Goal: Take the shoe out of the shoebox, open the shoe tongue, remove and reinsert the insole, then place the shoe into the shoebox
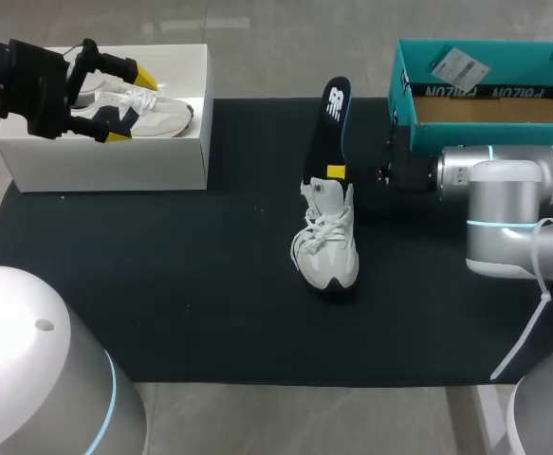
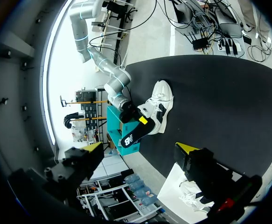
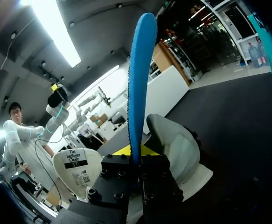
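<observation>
Insole (image 3: 140, 79) stands upright, pinched at its lower end between the fingers of the right gripper (image 3: 135, 154), with the shoe (image 3: 177, 149) just beyond and under them on the mat (image 1: 162, 284). Held by so little, it could twist, slip, or buckle at the shoe's mouth on reinsertion. Far off, the left gripper (image 1: 130, 104) hangs spread wide over the white box (image 1: 105, 161).

Left arm (image 1: 29, 370) and right arm (image 1: 508, 204) are silver-grey tubes with light-blue rings; left gripper (image 1: 129, 104) and right gripper (image 1: 336, 173) are black, yellow-tipped.
</observation>
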Controlling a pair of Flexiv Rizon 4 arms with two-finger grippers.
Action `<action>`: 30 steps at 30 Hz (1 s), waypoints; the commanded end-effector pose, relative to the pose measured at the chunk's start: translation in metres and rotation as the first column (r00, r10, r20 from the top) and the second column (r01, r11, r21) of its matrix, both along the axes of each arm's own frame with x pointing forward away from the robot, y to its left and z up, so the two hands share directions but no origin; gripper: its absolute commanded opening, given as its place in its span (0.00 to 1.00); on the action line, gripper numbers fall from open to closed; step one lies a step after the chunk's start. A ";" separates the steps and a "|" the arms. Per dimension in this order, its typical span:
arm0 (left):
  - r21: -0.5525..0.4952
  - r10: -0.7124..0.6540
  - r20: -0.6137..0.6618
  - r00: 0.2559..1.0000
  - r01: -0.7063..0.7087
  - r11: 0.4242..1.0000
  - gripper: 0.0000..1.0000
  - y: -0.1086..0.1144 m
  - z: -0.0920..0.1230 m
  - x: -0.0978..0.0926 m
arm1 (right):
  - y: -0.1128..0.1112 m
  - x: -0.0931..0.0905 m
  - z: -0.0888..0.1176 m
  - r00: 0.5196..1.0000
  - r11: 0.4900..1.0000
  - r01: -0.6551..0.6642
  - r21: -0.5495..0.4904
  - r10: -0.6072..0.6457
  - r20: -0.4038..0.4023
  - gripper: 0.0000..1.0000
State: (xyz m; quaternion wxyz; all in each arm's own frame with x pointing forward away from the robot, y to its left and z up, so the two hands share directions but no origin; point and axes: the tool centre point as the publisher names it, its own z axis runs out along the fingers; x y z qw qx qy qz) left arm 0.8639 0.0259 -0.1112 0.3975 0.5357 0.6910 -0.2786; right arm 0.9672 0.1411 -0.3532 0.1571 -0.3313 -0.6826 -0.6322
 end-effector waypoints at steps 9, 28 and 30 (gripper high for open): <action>0.004 -0.001 -0.002 1.000 0.001 1.000 1.00 0.000 0.000 0.001 | 0.000 -0.006 -0.006 1.000 1.000 0.009 -0.030 -0.009 -0.016 0.00; 0.004 -0.001 -0.002 1.000 0.001 1.000 1.00 0.000 0.000 0.001 | 0.001 -0.015 -0.013 0.996 0.997 -0.040 -0.073 0.034 -0.077 0.00; 0.004 -0.001 -0.002 1.000 0.001 1.000 1.00 0.000 0.000 0.001 | 0.001 -0.017 -0.015 0.996 0.996 -0.041 -0.075 0.035 -0.084 0.00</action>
